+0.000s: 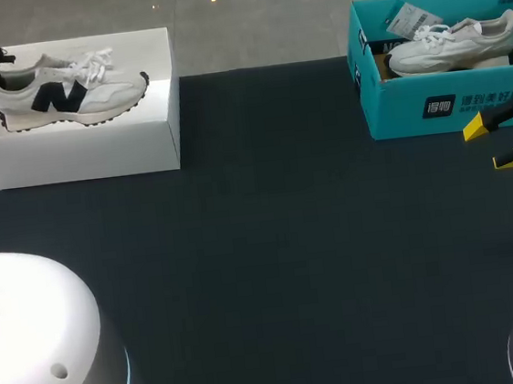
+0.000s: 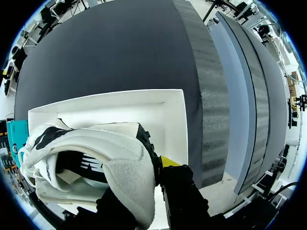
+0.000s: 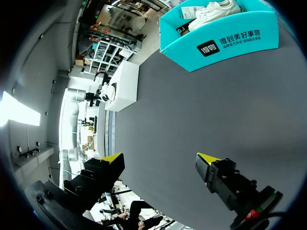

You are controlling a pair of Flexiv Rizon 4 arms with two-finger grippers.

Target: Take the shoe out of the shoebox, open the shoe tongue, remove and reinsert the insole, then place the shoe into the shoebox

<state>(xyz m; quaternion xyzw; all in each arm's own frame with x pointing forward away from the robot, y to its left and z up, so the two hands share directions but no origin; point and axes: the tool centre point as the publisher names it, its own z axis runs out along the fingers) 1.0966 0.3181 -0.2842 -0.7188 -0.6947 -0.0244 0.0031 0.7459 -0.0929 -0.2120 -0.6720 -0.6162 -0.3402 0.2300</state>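
Left jaws grasp the heel of the sneaker (image 1: 72, 97) over the white box (image 1: 87, 147); right jaws spread wide near the teal shoebox (image 1: 404, 110)

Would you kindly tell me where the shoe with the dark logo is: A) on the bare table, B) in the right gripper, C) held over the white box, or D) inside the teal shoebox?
C: the dark-logo shoe is held over the white box.
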